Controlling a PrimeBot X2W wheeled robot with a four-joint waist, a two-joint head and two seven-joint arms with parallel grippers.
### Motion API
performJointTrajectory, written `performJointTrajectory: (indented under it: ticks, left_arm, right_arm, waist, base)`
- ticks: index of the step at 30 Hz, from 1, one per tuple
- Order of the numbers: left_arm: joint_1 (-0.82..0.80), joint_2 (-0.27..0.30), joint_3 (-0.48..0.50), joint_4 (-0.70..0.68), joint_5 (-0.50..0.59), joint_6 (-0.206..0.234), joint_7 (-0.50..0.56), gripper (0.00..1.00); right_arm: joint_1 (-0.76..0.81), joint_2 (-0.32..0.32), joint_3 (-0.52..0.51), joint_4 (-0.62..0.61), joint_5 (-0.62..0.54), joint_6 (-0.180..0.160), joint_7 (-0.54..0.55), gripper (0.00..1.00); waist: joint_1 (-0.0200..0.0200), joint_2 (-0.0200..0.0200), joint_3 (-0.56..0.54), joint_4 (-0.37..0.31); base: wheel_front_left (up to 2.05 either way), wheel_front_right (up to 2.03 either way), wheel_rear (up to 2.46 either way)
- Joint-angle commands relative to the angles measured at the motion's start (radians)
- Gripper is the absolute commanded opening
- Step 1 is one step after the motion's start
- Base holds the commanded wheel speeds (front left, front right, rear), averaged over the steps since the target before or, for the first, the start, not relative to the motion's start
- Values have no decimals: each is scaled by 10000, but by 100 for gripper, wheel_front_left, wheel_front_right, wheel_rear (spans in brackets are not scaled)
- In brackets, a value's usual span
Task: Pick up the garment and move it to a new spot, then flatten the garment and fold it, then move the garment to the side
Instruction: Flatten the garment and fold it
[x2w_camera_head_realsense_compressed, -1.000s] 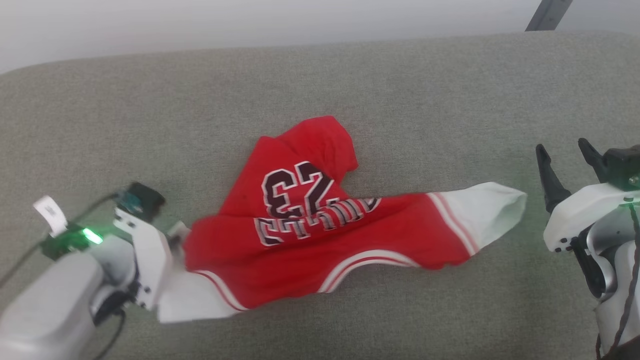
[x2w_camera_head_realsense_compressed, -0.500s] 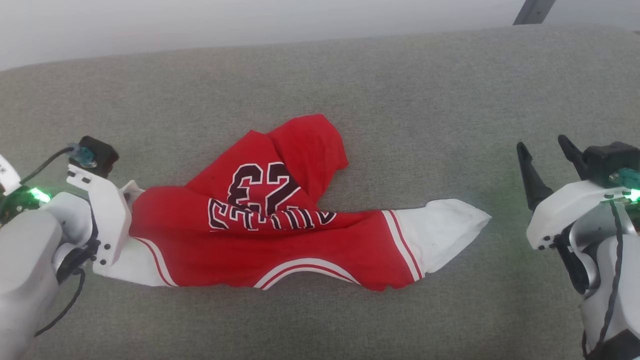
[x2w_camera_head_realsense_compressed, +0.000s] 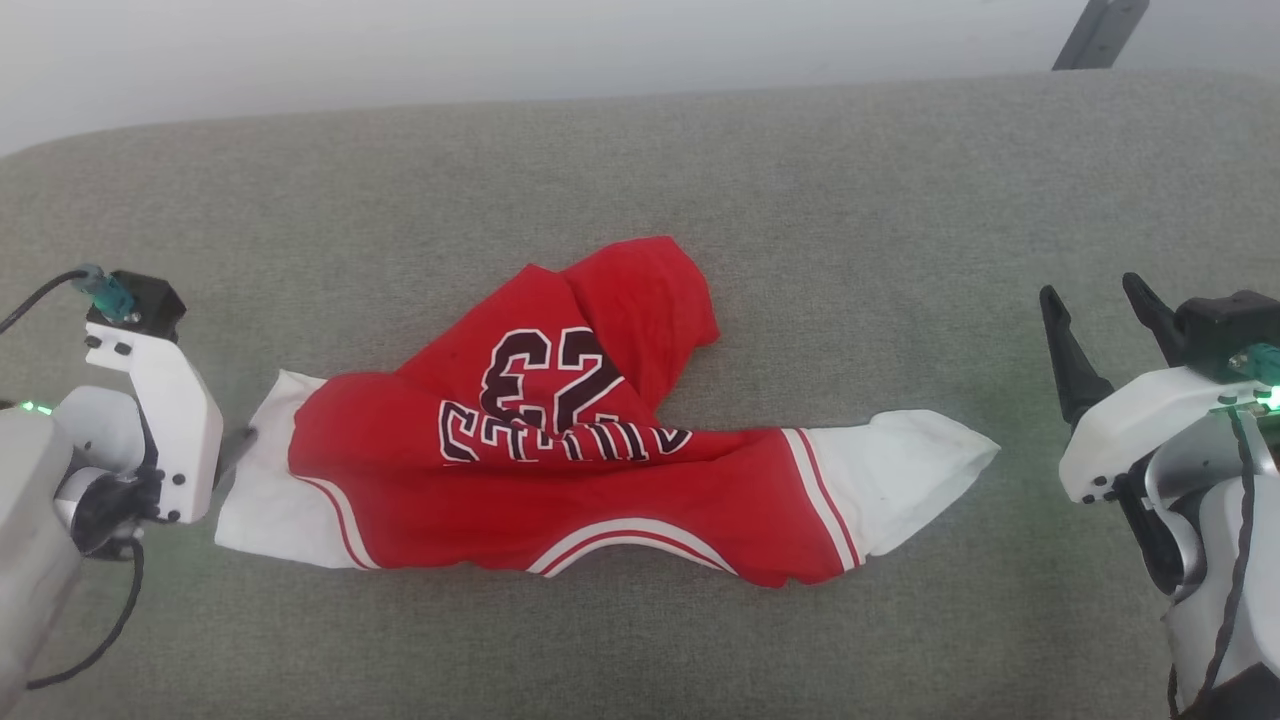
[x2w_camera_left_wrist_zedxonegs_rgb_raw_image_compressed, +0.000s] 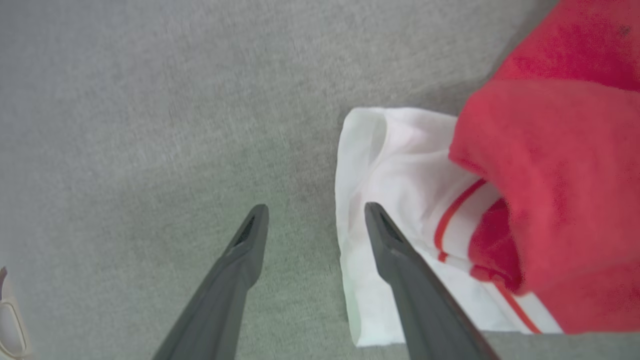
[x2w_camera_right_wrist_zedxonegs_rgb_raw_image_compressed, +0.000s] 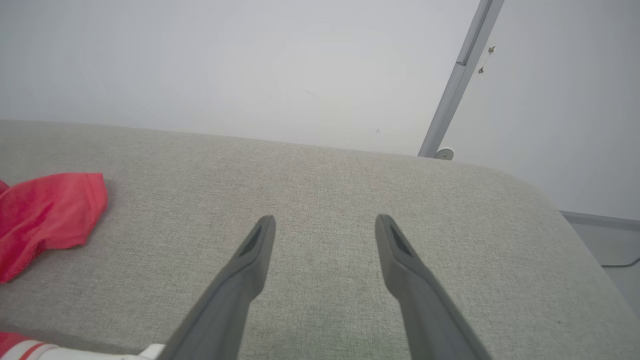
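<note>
I am watching the garment (x2w_camera_head_realsense_compressed: 560, 480) lying stretched left to right across the middle of the grey cushion (x2w_camera_head_realsense_compressed: 640, 160), rumpled, with its black lettering and number facing up. A red flap is bunching toward the cushion's far edge. One white sleeve is pointing at the cushion's left end and the other at its right end.

My left gripper (x2w_camera_left_wrist_zedxonegs_rgb_raw_image_compressed: 316, 210) is hovering at the left sleeve with its fingers (x2w_camera_left_wrist_zedxonegs_rgb_raw_image_compressed: 400, 260) spread apart and grasping nothing. One finger is crossing the sleeve's edge in the left wrist view, and I cannot tell whether it is touching the cloth.

My right gripper (x2w_camera_head_realsense_compressed: 1092, 290) is waiting near the cushion's right end, apart from the right sleeve, with its fingers released and empty over bare fabric. A pale wall (x2w_camera_right_wrist_zedxonegs_rgb_raw_image_compressed: 250, 60) is standing beyond the far edge.
</note>
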Motion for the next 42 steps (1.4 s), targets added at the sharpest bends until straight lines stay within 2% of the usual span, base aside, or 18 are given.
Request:
performJointTrajectory:
  ticks: [1,6,10,13,17,19,20,26,32,33,42]
  left_arm:
    - [-80,33,31,63,-223,39,475,100]
    - [150,27,-63,-318,-730,174,1811,100]
    - [433,15,-44,-644,-1149,638,2732,100]
    - [718,139,-158,-1018,-1178,1119,3157,100]
    - [945,174,-106,-1228,-1079,1411,2796,100]
    - [1125,123,-146,-1245,-1177,1333,2746,69]
    - [1168,105,-142,-1252,-1206,1273,2676,0]
    - [1331,-19,-200,-1188,-1267,1081,2520,0]
    - [1141,-212,-159,-1192,-1291,1101,2386,0]
    - [1141,-212,-159,-1192,-1291,1101,2386,0]
    - [834,-402,-120,-1329,-1240,1084,2210,0]
  right_arm:
    - [55,2,-10,-17,39,1,-55,100]
    - [147,39,-6,-60,5,1,-1,100]
    - [157,67,58,-111,-3,1,44,100]
    - [145,96,145,-208,39,1,49,100]
    - [136,99,211,-312,106,1,53,100]
    - [148,74,247,-355,112,1,84,100]
    - [151,63,284,-379,161,1,113,100]
    - [289,-64,944,-590,1007,2,915,100]
    - [664,-562,2169,-963,2530,1,2795,100]
    - [664,-562,2169,-963,2530,1,2795,100]
    - [926,-983,2452,-1136,3444,3,5069,100]
  waist:
    - [0,0,-55,58]
    - [0,0,-148,158]
    - [0,0,-172,168]
    - [0,0,-132,108]
    - [0,0,-54,19]
    - [0,0,-28,-19]
    - [0,0,-11,-37]
    - [0,0,58,-43]
    - [0,0,162,107]
    - [0,0,162,107]
    - [0,0,391,379]
  base:
    - [0,0,0]
    - [0,0,0]
    - [0,0,0]
    - [0,0,0]
    - [0,0,0]
    - [0,0,0]
    - [0,0,0]
    - [0,0,0]
    - [0,0,0]
    - [0,0,0]
    - [0,0,0]
